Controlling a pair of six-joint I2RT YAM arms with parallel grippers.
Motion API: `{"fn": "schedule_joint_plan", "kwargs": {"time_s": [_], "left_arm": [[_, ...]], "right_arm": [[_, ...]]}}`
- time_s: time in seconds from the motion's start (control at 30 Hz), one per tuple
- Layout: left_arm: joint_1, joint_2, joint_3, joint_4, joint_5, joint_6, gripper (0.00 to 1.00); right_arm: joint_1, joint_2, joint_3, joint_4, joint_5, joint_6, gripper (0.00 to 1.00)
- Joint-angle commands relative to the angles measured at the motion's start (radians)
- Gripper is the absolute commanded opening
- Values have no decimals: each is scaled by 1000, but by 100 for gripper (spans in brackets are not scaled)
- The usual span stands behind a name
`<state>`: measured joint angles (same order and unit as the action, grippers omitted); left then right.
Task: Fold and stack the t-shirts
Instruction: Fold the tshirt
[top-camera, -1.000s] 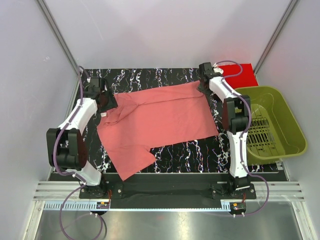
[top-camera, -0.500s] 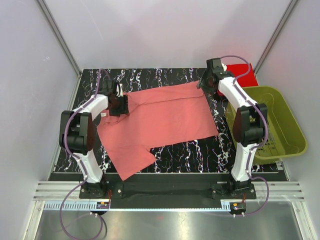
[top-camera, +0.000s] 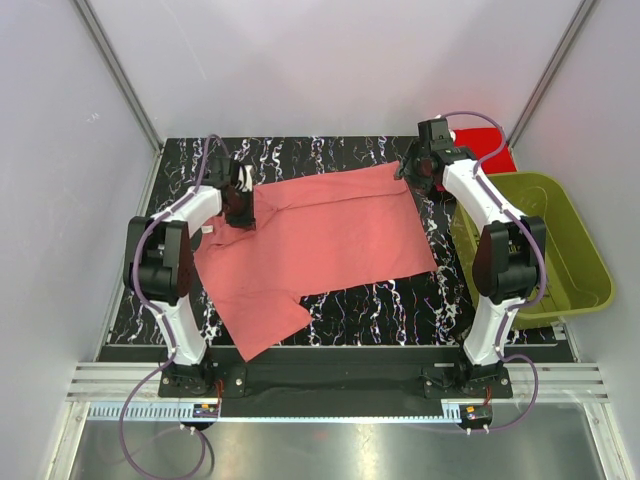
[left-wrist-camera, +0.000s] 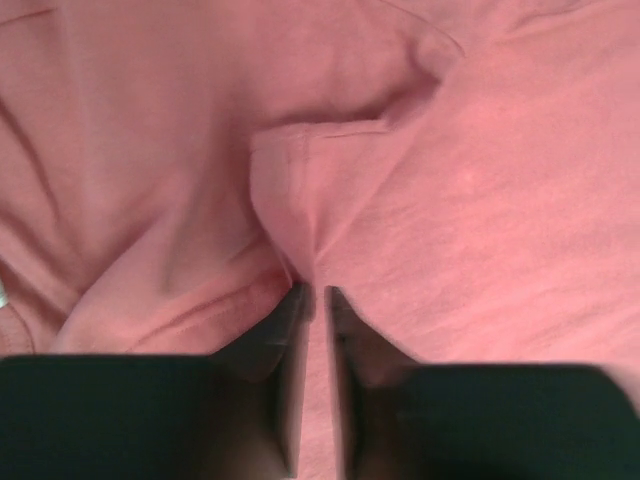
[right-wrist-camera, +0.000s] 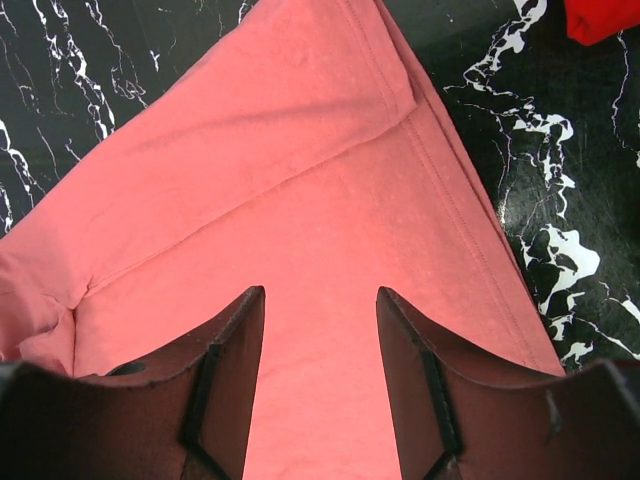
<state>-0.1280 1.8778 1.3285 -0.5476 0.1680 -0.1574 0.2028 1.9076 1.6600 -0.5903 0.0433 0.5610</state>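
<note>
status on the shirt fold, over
Left gripper pinching a fold of the salmon-pink t-shirt. Right gripper open over its far corner. Red t-shirt and basket sit off right.

Twin white-and-black arms trailing purple cables.
The left arm (top-camera: 186, 214) and right arm (top-camera: 470, 194) share one build: white shells over the links, bulky black housings (top-camera: 160, 262) at the joints behind each end effector, and black bases (top-camera: 190, 378) at the end farthest from it. A thin purple cable (top-camera: 468, 114) loops loosely along each arm. The left end effector (left-wrist-camera: 315, 296) has dark, flat, narrow fingers (left-wrist-camera: 288, 330). Those of the right end effector (right-wrist-camera: 320, 296) look dark reddish-brown, broad and angular, with ridged inner faces.
</note>
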Motion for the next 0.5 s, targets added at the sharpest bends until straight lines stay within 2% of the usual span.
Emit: {"fn": "schedule_joint_plan", "kwargs": {"time_s": [0.0,0.07,0.2,0.4,0.47], "left_arm": [[-48,-49,32,5,24,-5,7],[-76,-92,57,-15,27,-22,0],[-171,-163,78,-52,-11,-117,0],[-235,-186,28,-135,-91,-255,0],[-248,-180,12,-140,-96,-267,13]], "right_arm": [[3,-59,6,29,-22,-22,56],[3,-67,1,26,-26,-26,56],[4,-100,-20,21,-75,-32,56],[18,-128,-68,37,-114,-32,56],[26,-131,-77,40,-126,-24,56]]}}
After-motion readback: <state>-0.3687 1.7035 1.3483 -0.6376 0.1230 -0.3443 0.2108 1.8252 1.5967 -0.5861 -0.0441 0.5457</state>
